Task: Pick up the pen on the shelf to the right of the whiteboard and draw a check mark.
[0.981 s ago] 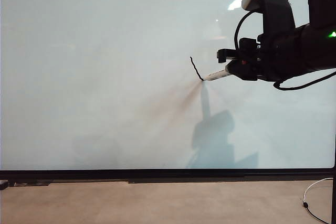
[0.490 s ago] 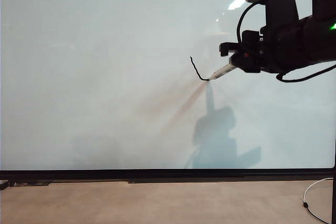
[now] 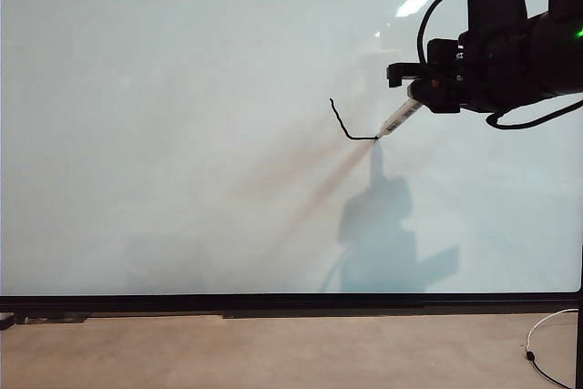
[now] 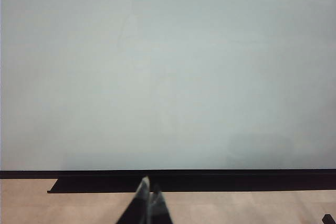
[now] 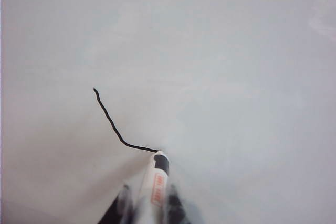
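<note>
Since a second ago your right gripper (image 3: 421, 97) has climbed toward the upper right corner of the exterior view, and the pen (image 3: 399, 118) has swung from nearly level to steeply slanted. Its tip has slid rightward along the board, adding a short flat run to the end of the downward stroke.

The right fingers (image 5: 124, 201) are clamped on the pen's (image 5: 153, 184) white barrel, one on each side, with the dark tip pressed against the whiteboard (image 5: 236, 77). That tip sits exactly at the right end of the check mark (image 5: 116, 127), which so far is a wobbly line slanting down and then flattening out. In the exterior view the check mark (image 3: 350, 125) lies right of the whiteboard's (image 3: 164, 116) centre, in its upper half, with the arm's shadow cast on the board below it.

Your left gripper (image 4: 148, 203) is low and in front of the whiteboard's (image 4: 157, 66) black bottom frame, touching nothing, with its two fingertips (image 4: 143, 188) pressed together and empty. It does not appear in the exterior view.

A white cable (image 3: 545, 343) curls on the floor at the lower right, well away from the board work.
</note>
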You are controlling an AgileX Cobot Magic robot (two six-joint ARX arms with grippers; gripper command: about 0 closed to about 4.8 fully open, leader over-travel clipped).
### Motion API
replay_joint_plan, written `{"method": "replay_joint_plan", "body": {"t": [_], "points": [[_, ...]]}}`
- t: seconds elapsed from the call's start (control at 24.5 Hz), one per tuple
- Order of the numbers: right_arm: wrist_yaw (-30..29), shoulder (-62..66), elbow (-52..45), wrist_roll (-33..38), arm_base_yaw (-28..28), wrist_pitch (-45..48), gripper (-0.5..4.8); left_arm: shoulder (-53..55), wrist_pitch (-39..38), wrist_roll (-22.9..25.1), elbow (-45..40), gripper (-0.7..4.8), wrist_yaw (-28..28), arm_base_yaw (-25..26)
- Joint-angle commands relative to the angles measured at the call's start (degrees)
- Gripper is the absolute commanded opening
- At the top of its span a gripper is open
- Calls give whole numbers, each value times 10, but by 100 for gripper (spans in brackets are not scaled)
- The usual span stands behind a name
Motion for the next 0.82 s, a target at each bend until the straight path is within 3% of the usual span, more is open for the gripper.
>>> {"method": "replay_joint_plan", "body": {"t": [0.04,0.82], "points": [[24,-3,4,-6,-3,14,-9,0,7,2,2,-4,0,0],[10,-14,-23,-7,-3,30,-9,0,7,2,2,-4,0,0]]}}
